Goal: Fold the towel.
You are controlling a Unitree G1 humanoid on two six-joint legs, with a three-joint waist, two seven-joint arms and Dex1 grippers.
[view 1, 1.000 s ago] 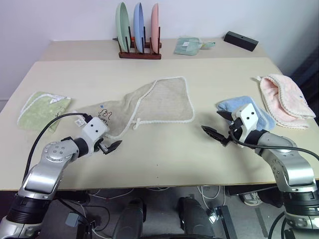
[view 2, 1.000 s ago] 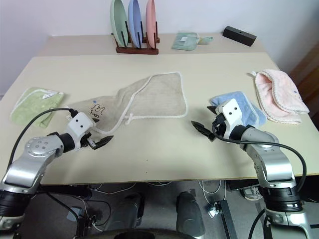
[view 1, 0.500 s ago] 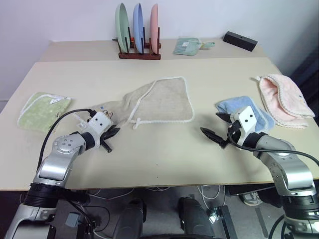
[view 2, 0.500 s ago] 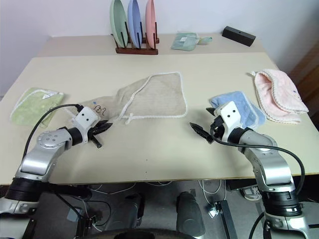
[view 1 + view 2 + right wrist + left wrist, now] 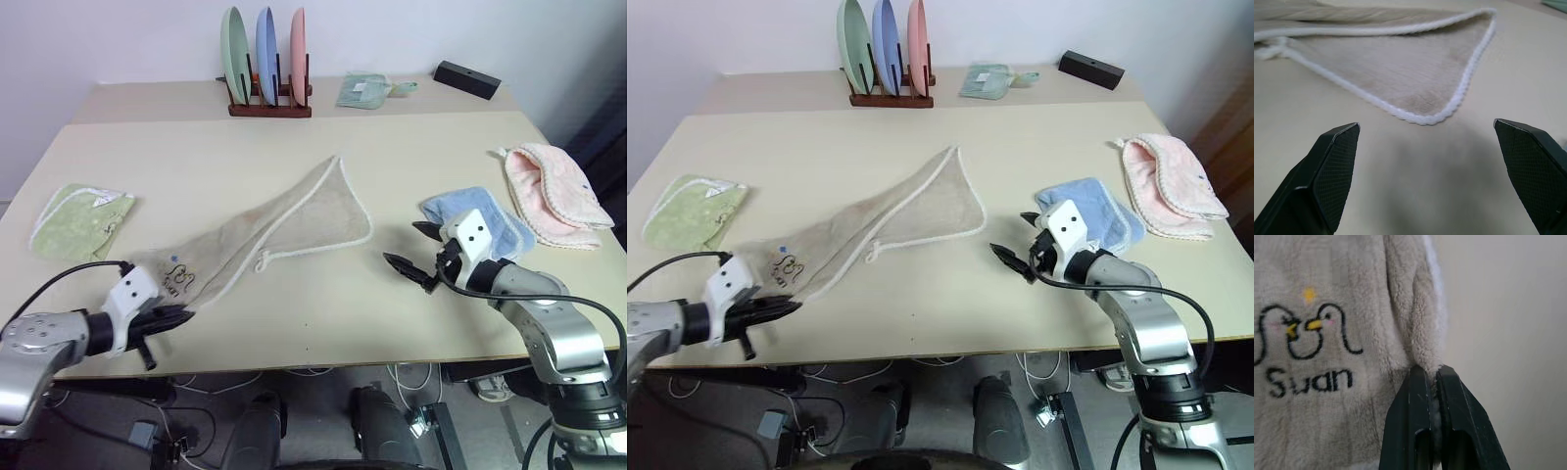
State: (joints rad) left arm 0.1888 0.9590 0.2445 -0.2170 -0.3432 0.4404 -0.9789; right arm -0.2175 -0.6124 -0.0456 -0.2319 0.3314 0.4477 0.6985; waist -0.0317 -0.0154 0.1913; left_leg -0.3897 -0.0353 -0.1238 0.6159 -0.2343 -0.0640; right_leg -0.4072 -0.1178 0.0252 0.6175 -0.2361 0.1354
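The beige towel with white corded edging lies stretched in a long diagonal across the table, from its far corner near the middle down to the front left. My left gripper is shut on the towel's near corner, beside the dark printed lettering, close to the table's front edge. My right gripper stands open above the bare table, to the right of the towel's corded edge, with nothing between its fingers.
A light-green folded cloth lies at the left. A light-blue cloth and a pink cloth lie behind and right of my right gripper. A plate rack, a small green cloth and a black box stand at the back.
My left gripper shut on the towel's lettered corner and pulled it back toward the front left edge, dragging the bunched towel out into a long diagonal. The right gripper stayed open and still.
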